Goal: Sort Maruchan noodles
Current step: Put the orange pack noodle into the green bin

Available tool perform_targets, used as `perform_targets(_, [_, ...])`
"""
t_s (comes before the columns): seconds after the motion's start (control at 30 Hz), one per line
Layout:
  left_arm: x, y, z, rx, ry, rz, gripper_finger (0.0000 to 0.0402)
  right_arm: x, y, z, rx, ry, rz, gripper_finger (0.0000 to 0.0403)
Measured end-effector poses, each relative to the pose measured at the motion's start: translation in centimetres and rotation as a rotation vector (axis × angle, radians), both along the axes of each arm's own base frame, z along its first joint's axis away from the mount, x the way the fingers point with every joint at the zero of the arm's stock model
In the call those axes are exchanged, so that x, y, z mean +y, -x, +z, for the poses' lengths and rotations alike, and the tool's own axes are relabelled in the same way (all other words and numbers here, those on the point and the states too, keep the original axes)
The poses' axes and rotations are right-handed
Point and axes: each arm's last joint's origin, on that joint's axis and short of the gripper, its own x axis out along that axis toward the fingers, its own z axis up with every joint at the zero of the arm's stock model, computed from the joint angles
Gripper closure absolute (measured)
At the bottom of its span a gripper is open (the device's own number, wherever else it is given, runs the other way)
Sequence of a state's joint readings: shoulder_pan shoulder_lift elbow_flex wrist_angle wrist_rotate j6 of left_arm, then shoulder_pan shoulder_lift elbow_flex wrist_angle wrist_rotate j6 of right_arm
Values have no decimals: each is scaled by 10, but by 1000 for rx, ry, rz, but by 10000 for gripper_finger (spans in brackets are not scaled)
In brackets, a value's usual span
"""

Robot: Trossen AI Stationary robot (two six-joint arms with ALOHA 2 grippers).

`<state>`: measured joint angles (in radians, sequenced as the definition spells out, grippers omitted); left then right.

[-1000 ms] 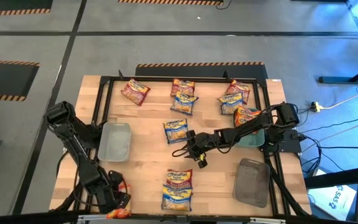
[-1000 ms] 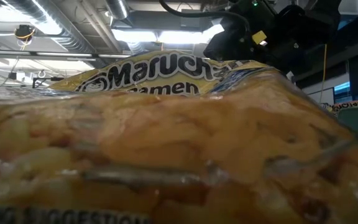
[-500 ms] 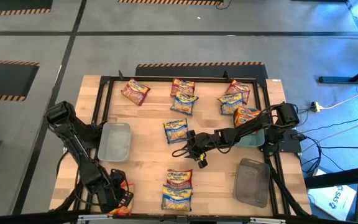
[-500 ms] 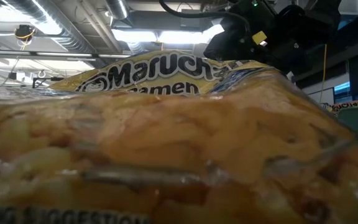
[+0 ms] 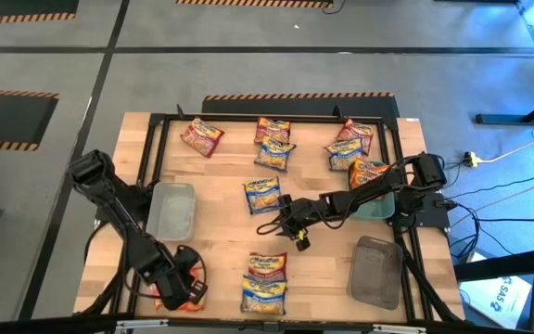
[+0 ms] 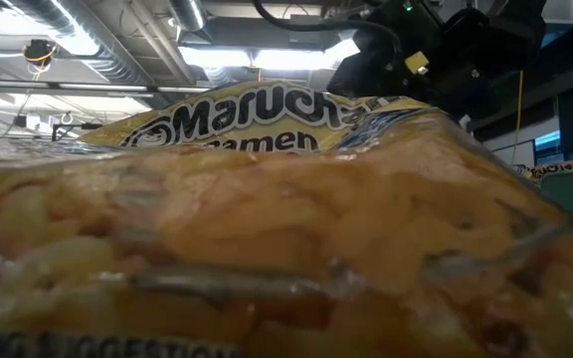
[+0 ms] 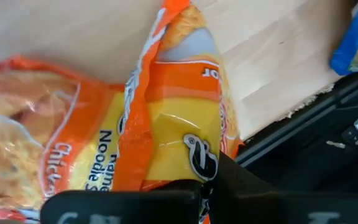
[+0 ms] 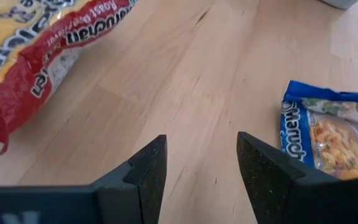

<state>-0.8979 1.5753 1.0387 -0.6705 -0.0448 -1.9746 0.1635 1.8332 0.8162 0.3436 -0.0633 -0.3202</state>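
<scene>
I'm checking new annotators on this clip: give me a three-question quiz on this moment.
1. True or false: the left hand is shut on an orange chicken ramen packet.
2. Where is the right hand? A) inside the grey tray; B) over bare wood at the table's middle, open and empty; C) gripping a blue packet.
3. Name the tray nearest the left arm.

Key: 1 true. 2 B. 3 the clear tray.
</scene>
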Motion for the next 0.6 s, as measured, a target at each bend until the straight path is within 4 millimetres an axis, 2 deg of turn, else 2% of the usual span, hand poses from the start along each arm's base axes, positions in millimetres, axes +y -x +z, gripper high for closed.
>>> perform_targets(0.23, [16, -17, 32, -19, -157, -114, 401, 0, 1, 4, 25, -14, -31, 226])
perform_targets(0.43, [33, -37, 60, -97, -295, -262, 401, -1, 5, 28, 41, -57, -54, 226])
perform_targets(0.6, [54, -54, 75, -134, -396, -412, 401, 0, 9, 51, 27, -138, -60, 226])
